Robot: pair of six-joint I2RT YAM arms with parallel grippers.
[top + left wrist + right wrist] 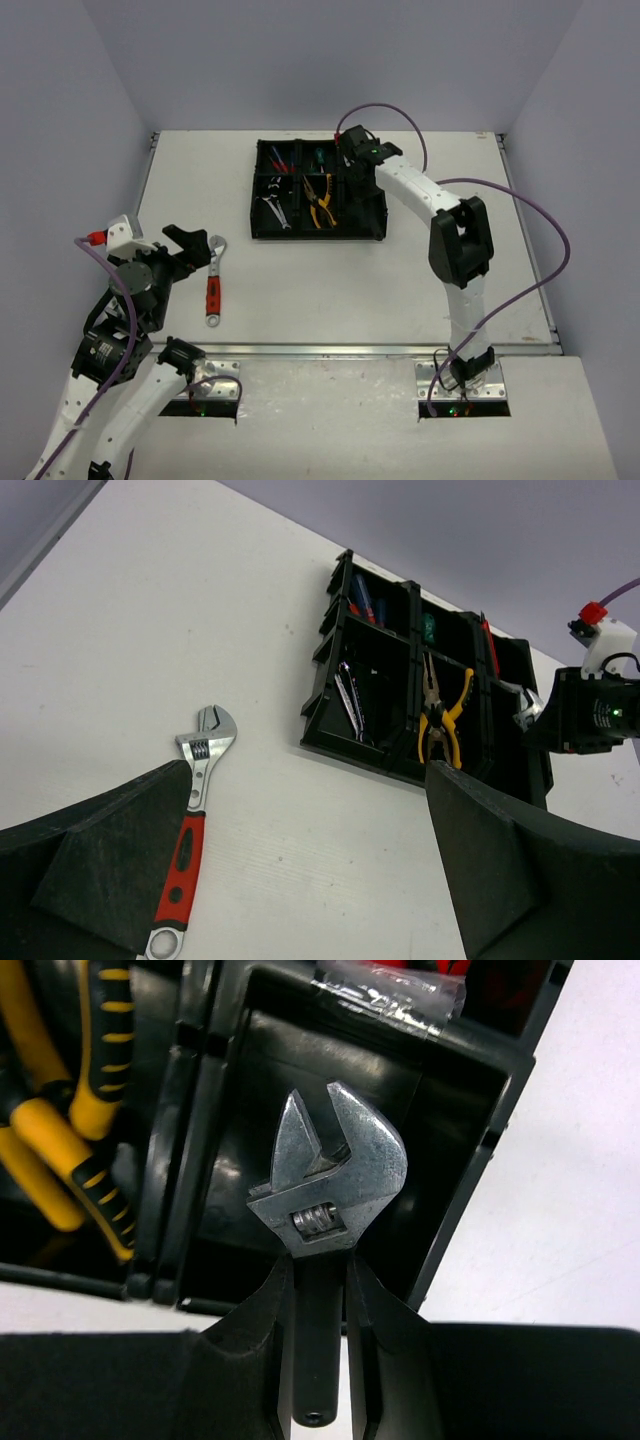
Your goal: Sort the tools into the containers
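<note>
My right gripper [320, 1300] is shut on the dark handle of a black-handled adjustable wrench [330, 1185]. It holds the wrench head-down over the right-hand column of the black tray [318, 236], above a compartment [250, 1110] that looks bare. My left gripper [310, 880] stands open over bare table, nothing between its fingers. A red-handled adjustable wrench [190, 830] lies flat just beside its left finger [100, 860]. In the top view this red-handled wrench [213, 285] is left of centre, with the left gripper [192, 252] beside it and the right gripper [352, 150] over the tray.
The tray holds yellow-handled pliers [320, 200] in the near middle compartment, silver spanners [275, 210] near left, red and blue screwdrivers [280, 158] far left and a green one [316, 155] far middle. Red items [400, 980] under clear wrap lie beyond the held wrench.
</note>
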